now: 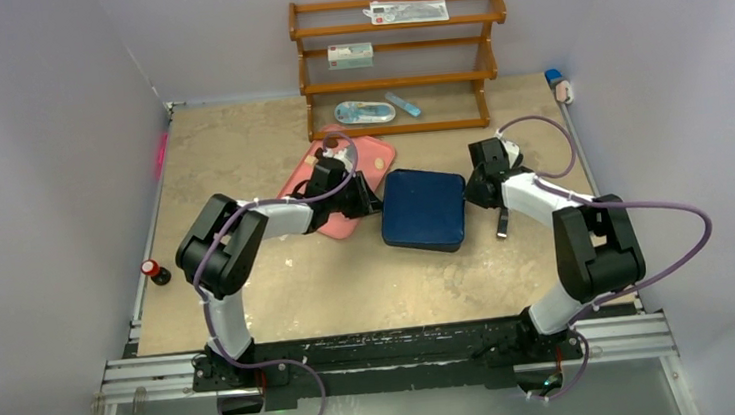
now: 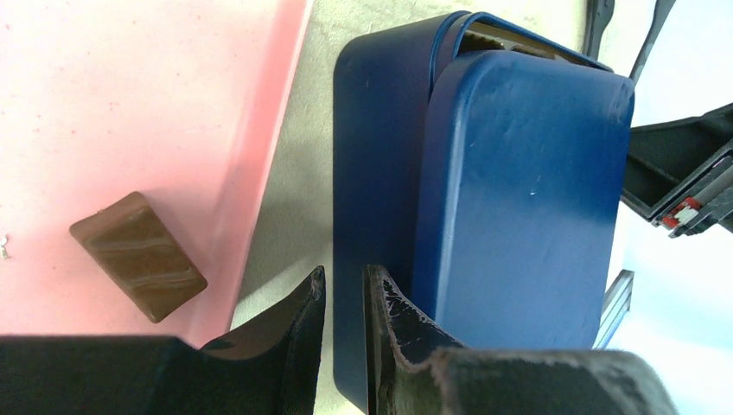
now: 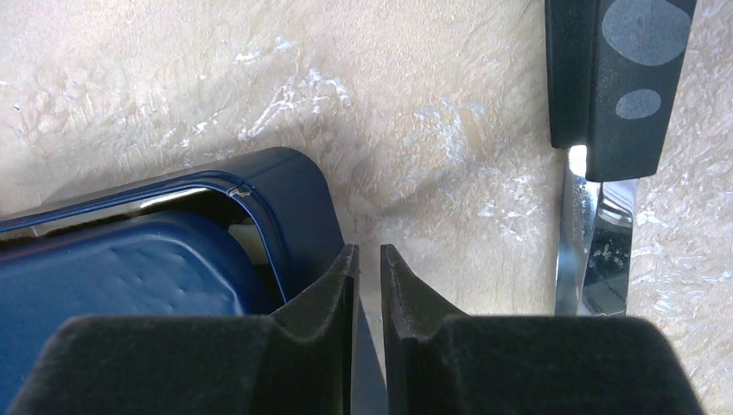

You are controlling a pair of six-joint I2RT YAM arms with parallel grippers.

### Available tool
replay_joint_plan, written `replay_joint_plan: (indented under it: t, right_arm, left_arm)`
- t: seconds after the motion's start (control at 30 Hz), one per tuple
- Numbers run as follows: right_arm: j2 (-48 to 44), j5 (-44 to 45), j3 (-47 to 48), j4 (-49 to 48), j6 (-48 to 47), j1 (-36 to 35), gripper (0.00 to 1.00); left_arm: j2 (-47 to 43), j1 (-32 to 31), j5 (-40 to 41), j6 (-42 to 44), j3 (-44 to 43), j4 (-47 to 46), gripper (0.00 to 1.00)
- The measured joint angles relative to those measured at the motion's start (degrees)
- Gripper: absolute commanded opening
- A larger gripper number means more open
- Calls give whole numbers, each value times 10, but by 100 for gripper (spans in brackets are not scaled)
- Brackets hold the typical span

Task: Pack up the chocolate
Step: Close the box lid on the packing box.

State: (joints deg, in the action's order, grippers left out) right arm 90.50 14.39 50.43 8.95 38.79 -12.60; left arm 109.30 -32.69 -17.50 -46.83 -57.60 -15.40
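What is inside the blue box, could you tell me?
Its blue lid sits over the blue box, slightly askew; a narrow gap shows only a pale inner rim. The contents are covered.

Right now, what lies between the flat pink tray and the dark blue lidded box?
A narrow strip of bare beige tabletop, with the left gripper at its near end; the left wrist view shows it.

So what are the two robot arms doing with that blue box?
The left gripper and right gripper sit at opposite sides of the box, jaws almost closed; whether they pinch it is unclear. The lid lies on top, a gap showing at one edge. Several chocolates lie on the pink tray beside it.
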Motion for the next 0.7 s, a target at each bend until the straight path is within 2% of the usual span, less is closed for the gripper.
replay_joint_plan:
  t: [0.7]
  right_arm:
    - [26,-17,27,-19,-5,4,17]
  left_arm:
    - [-8,-16,9,-1,36,-1,20]
